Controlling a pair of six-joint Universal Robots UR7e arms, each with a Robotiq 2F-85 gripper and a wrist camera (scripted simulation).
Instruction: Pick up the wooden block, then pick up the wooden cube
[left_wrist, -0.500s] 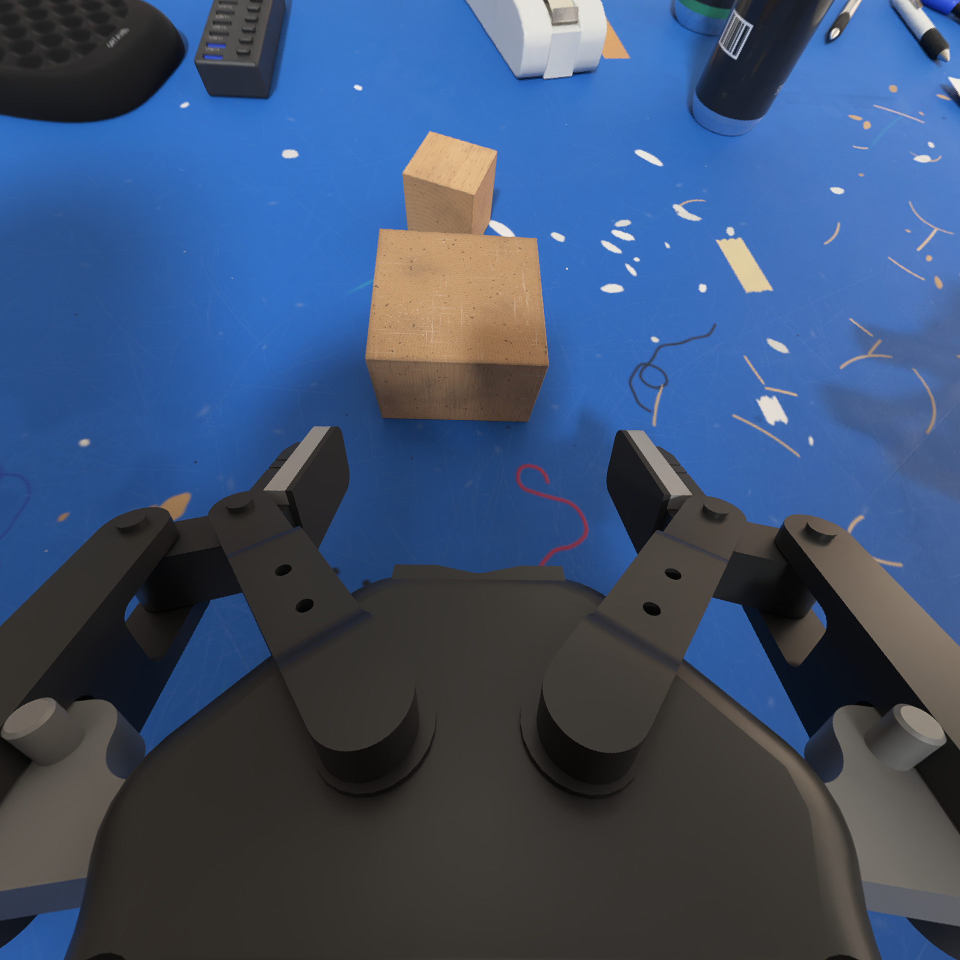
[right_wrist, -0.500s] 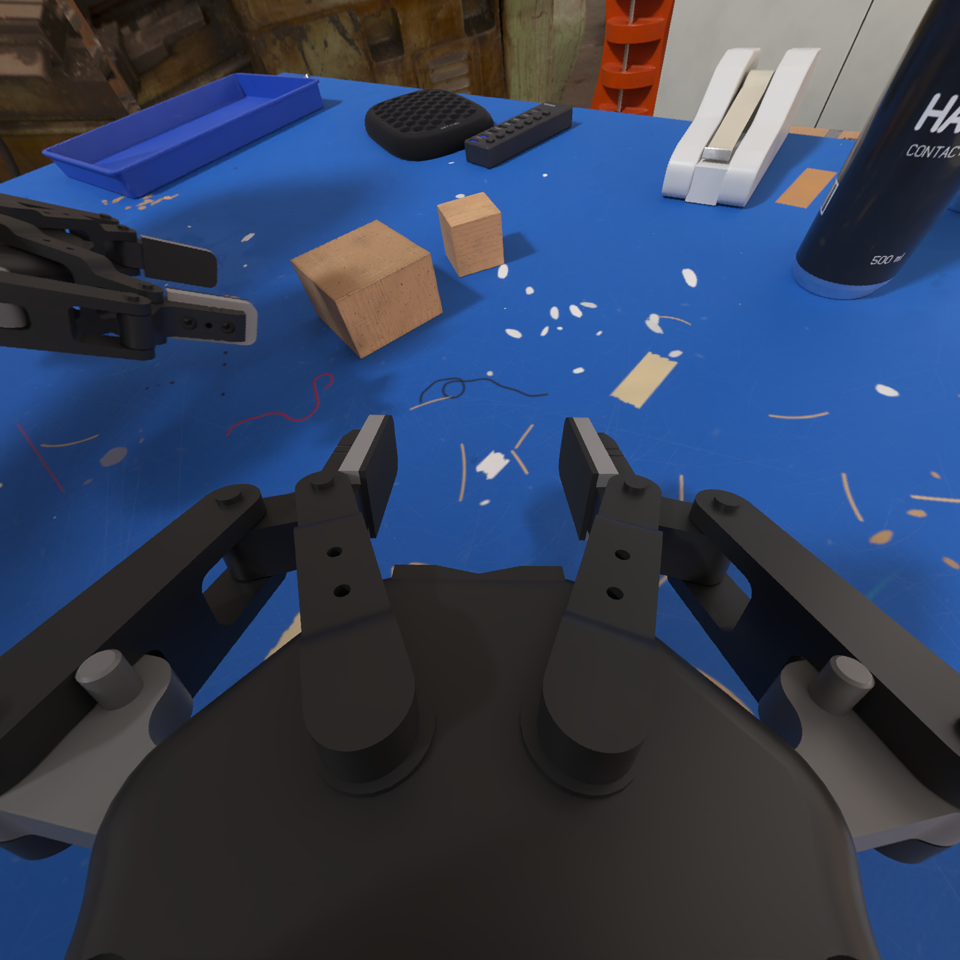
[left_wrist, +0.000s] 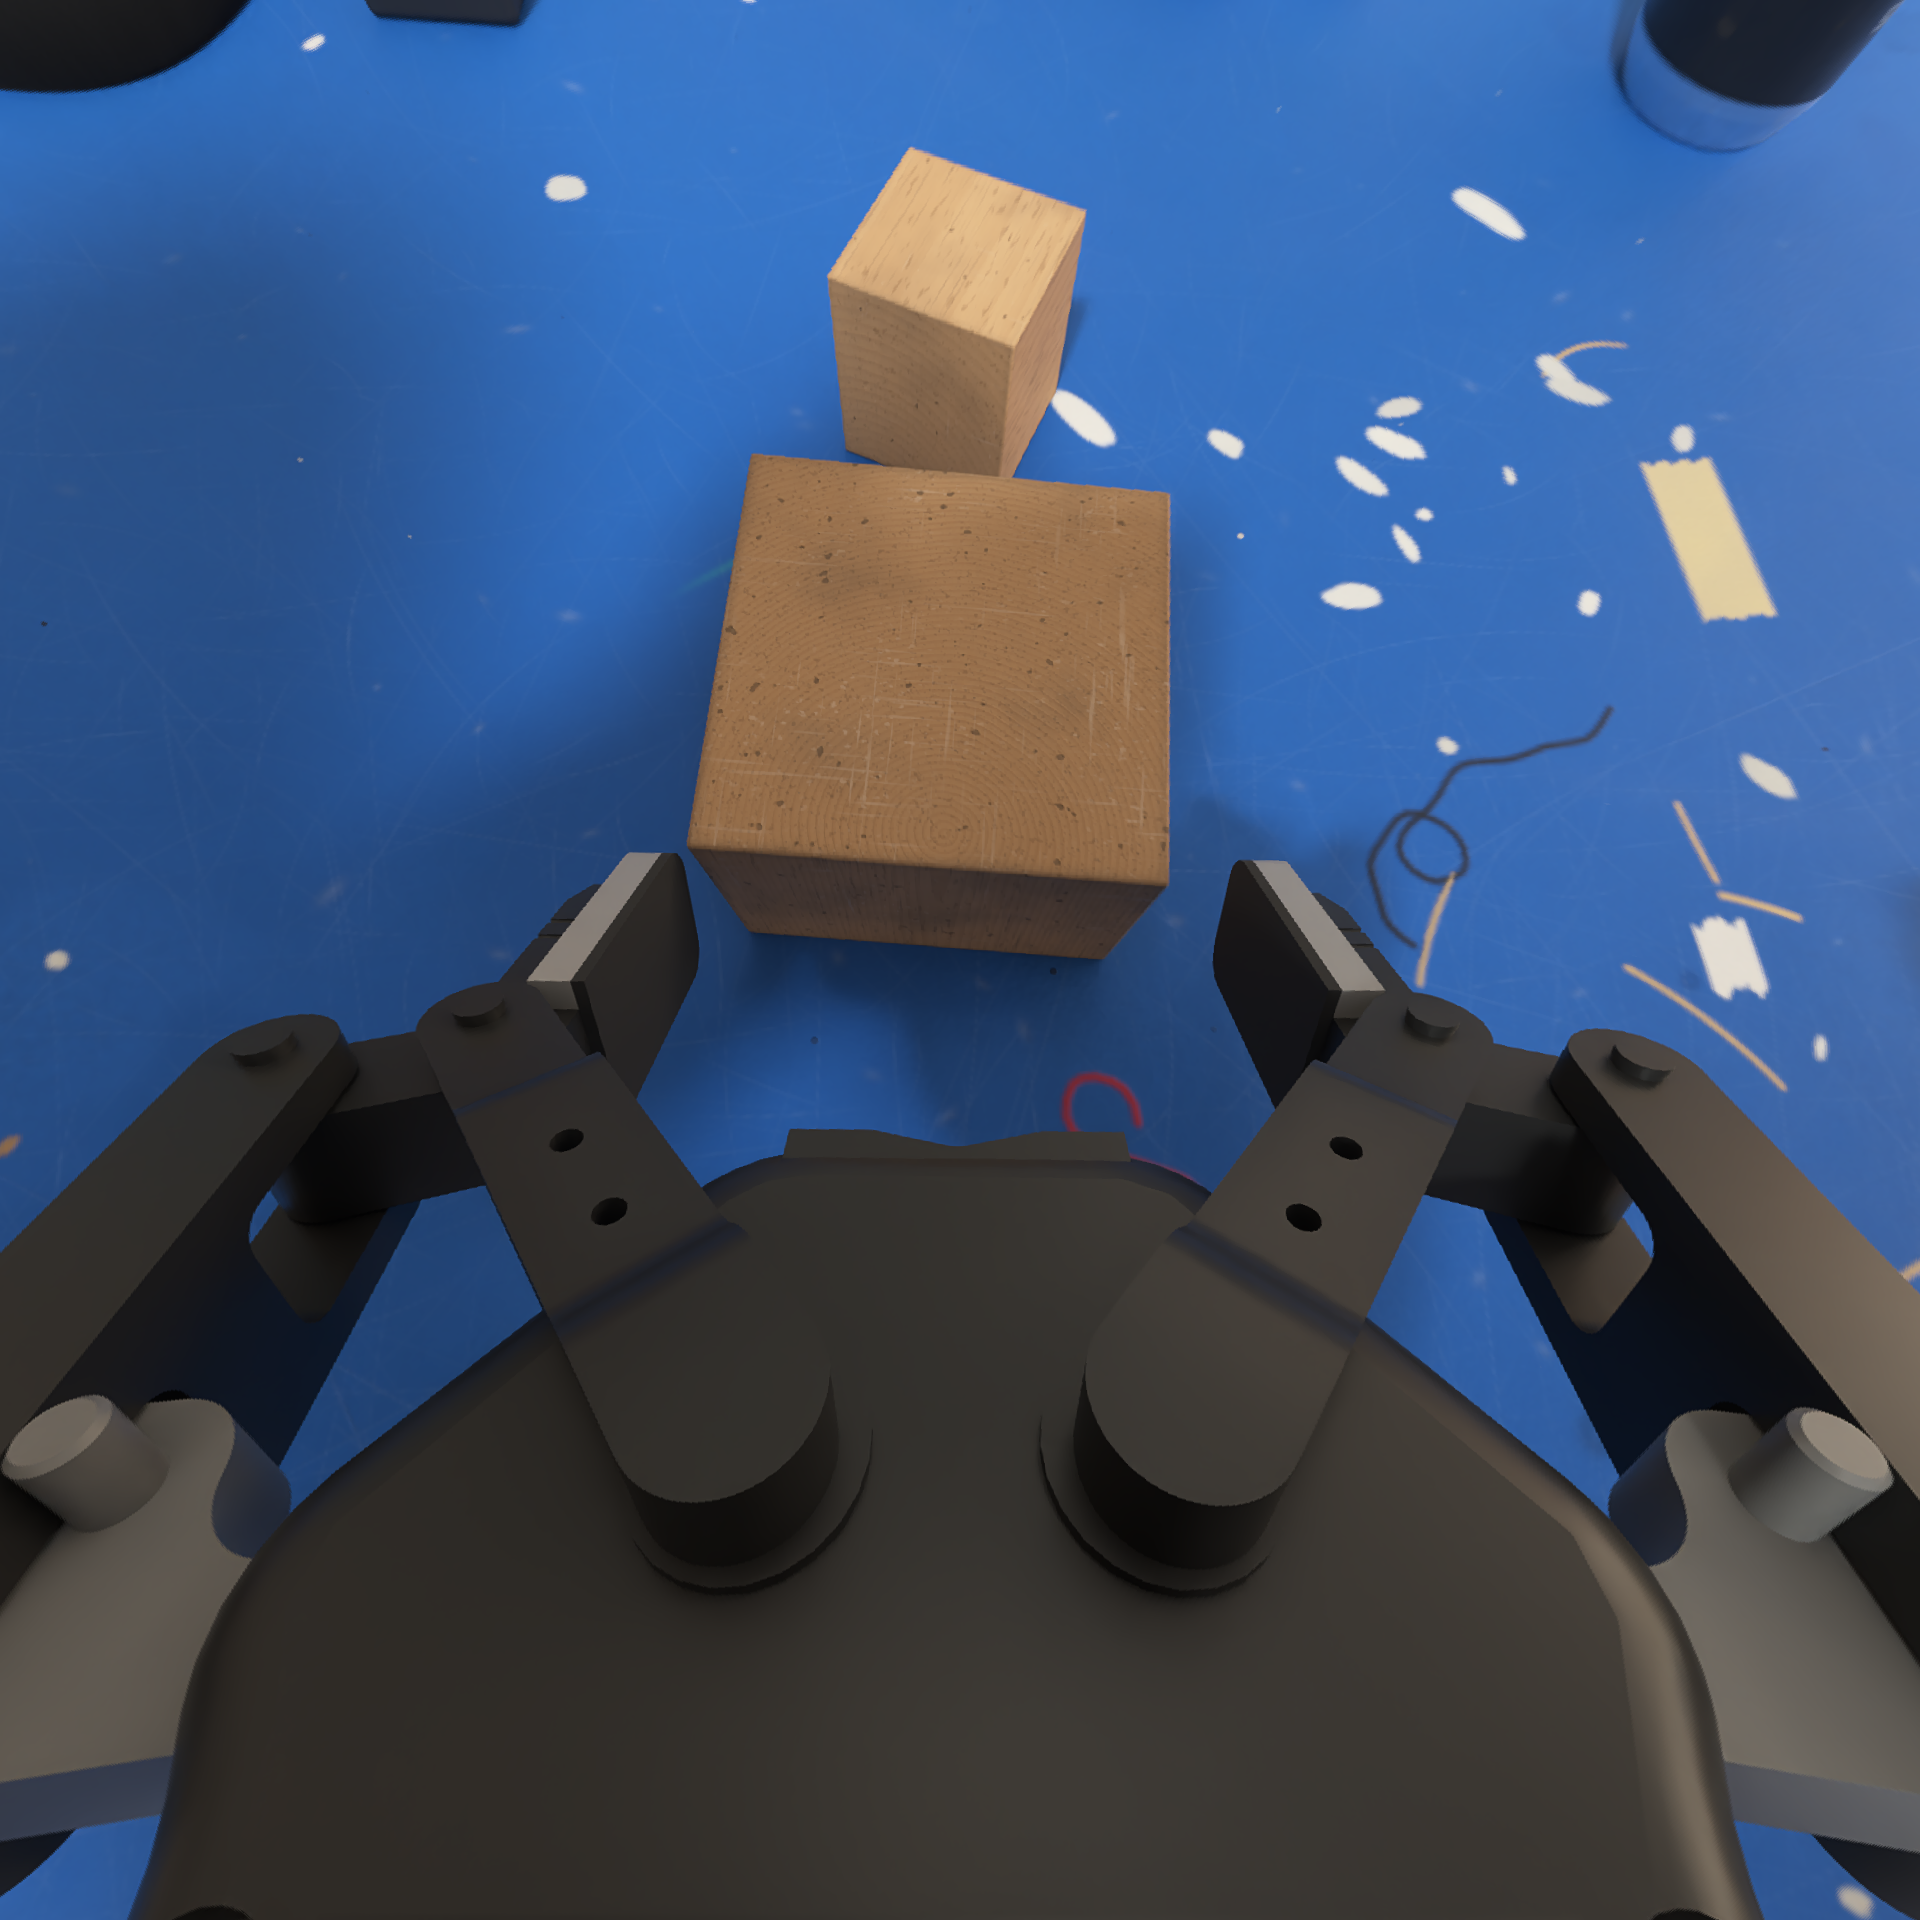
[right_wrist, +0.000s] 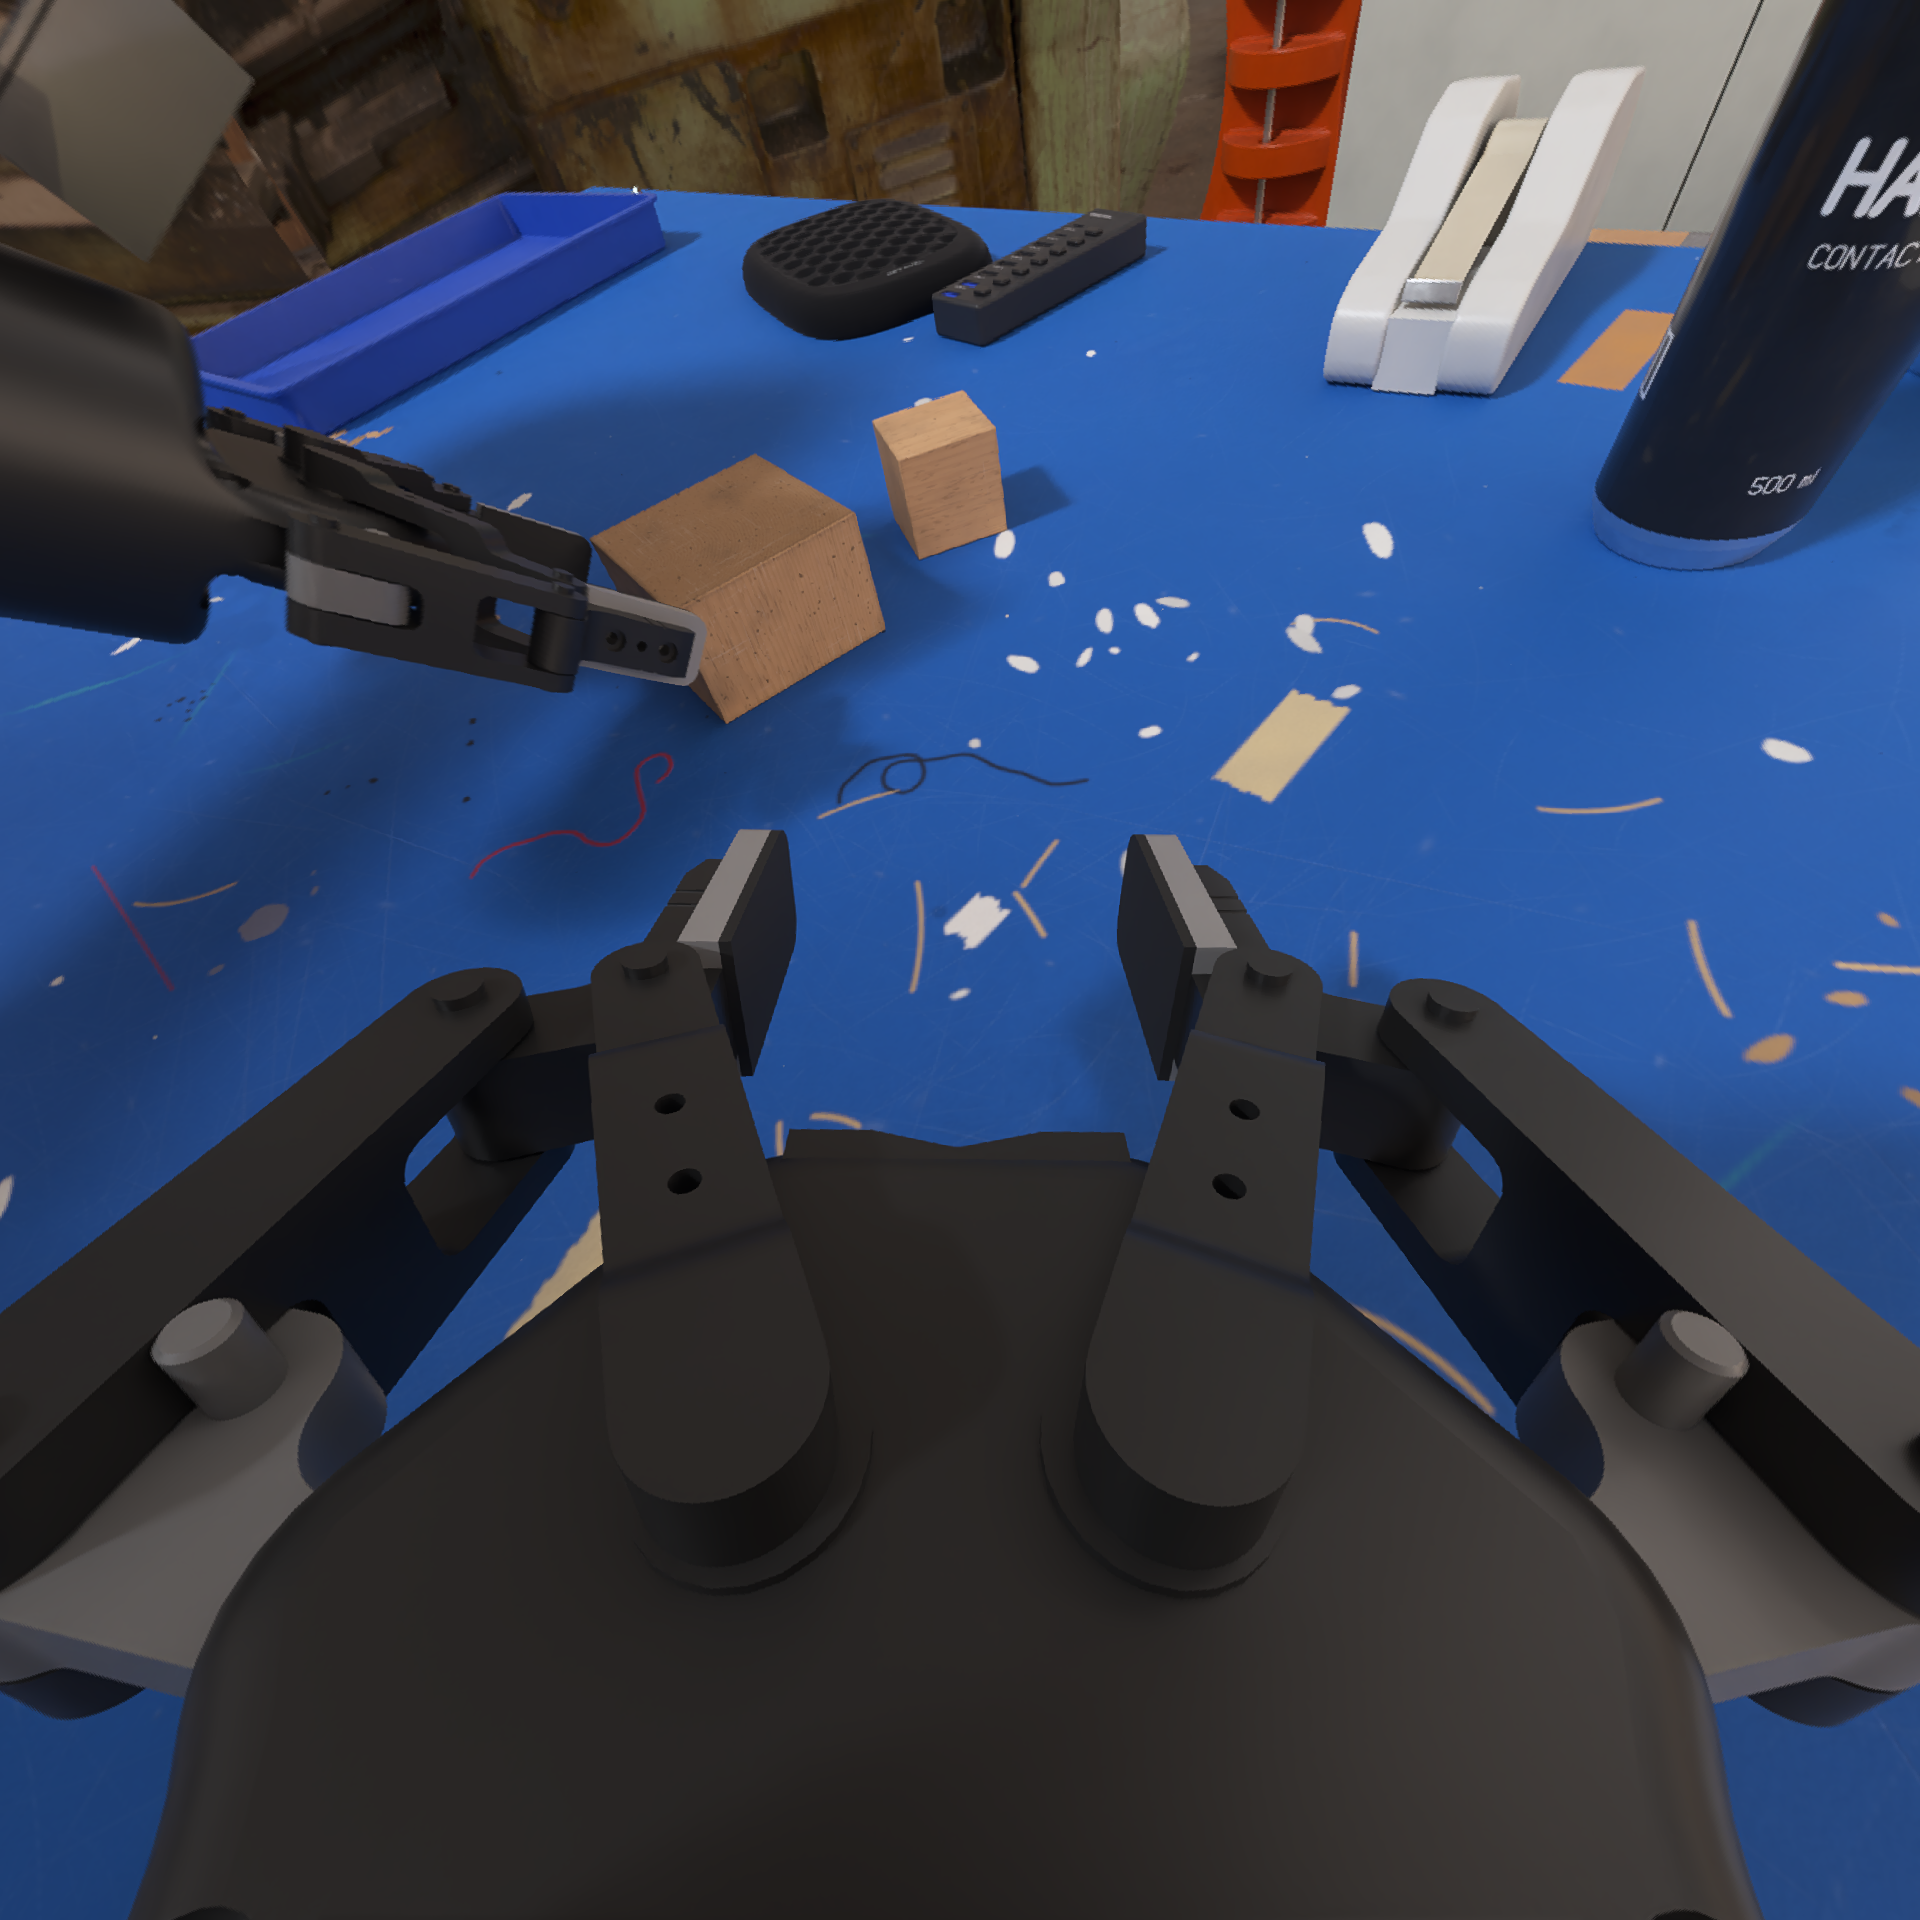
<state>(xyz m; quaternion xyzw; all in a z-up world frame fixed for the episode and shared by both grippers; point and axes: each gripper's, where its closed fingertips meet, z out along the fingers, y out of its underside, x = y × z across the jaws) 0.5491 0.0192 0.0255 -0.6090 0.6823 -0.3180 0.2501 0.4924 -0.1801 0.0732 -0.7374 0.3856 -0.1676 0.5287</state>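
Observation:
A large brown wooden block (left_wrist: 940, 686) sits on the blue table, also in the right wrist view (right_wrist: 758, 577). A smaller, paler wooden cube (left_wrist: 951, 312) stands just behind it, also in the right wrist view (right_wrist: 940, 473). My left gripper (left_wrist: 951, 914) is open, its fingertips level with the block's near edge, one on each side, not touching. From the right wrist view the left gripper (right_wrist: 665, 634) reaches the block's near corner. My right gripper (right_wrist: 951, 904) is open and empty over bare table, well short of both pieces.
A dark bottle (right_wrist: 1787, 312) stands at right. A white stapler-like device (right_wrist: 1475, 239), a black hub (right_wrist: 1039, 275), a black pad (right_wrist: 862, 265) and a blue tray (right_wrist: 436, 301) line the far edge. Shavings, tape scraps and threads litter the table.
My left gripper has moved forward toward the wooden block, its open fingers now flanking the near edge. The right gripper has barely moved.

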